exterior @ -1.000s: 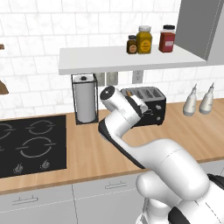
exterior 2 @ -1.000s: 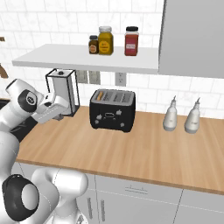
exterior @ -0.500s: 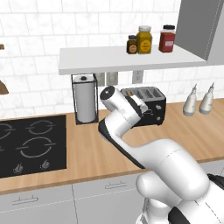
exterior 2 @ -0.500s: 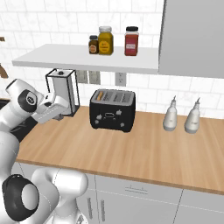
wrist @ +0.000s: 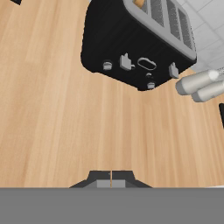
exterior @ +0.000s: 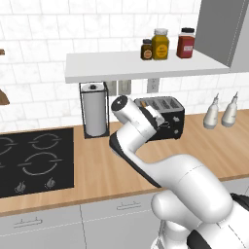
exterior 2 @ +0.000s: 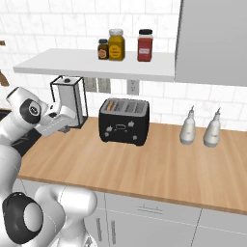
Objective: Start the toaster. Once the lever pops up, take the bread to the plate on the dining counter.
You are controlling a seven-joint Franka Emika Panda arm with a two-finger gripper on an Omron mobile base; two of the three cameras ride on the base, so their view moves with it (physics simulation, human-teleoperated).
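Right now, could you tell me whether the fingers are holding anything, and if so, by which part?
Nothing is held. The fingers are shut on nothing, over bare counter, short of the toaster.

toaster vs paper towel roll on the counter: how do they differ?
The toaster is black and boxy; the paper towel roll is white and cylindrical. The toaster sits lower and wider, while the roll stands taller and upright. The toaster has a silver slotted top and small front controls; the roll is plain, inside a thin black wire holder. Both stand on the wood counter against the tiled wall, under the shelf.
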